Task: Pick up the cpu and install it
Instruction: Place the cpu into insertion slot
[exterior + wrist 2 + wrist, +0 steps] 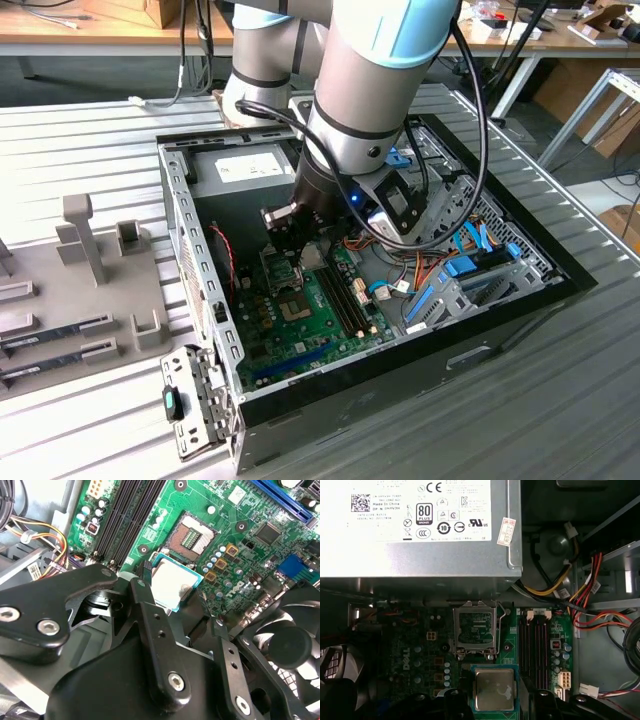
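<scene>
The cpu (172, 582) (493, 689) is a small square chip with a silver-grey top and a green rim, held between my black fingers (145, 600). My gripper (176, 602) (493, 702) is shut on it and hangs just above the green motherboard (240, 555). The empty metal-framed socket (192, 536) (475, 629) lies open a short way beyond the chip, not touching it. In the exterior view my gripper (290, 243) reaches down into the open computer case (190, 250), slightly above and behind the socket (297, 305).
A grey power supply (420, 525) (245, 165) sits behind the socket. Black memory slots (535, 652) (125, 520) run beside it. A black fan (290, 640) and bundled coloured cables (580, 595) crowd the case. A grey fixture tray (80, 290) lies at the exterior view's left.
</scene>
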### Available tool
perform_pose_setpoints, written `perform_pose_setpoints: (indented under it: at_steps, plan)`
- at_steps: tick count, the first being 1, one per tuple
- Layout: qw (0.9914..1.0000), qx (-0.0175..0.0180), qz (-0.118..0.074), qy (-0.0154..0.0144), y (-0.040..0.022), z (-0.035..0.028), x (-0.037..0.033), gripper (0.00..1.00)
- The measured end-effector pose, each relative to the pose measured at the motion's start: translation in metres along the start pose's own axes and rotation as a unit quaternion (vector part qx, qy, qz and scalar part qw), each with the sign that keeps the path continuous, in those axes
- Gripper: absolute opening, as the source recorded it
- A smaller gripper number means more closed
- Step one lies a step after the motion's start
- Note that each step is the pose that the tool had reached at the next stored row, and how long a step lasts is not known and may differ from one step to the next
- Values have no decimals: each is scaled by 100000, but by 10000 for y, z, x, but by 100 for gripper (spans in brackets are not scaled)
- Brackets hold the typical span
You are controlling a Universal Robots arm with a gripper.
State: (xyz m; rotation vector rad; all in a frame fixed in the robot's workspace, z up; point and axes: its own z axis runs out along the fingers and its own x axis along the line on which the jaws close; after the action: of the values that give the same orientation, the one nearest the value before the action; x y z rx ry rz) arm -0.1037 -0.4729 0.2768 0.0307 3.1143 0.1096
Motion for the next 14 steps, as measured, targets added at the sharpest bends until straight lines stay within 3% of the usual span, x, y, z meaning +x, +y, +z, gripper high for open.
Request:
perform_pose_setpoints:
  at_steps: [14]
  plan:
    - [100000,3,-2,1,-23,34,0,47]
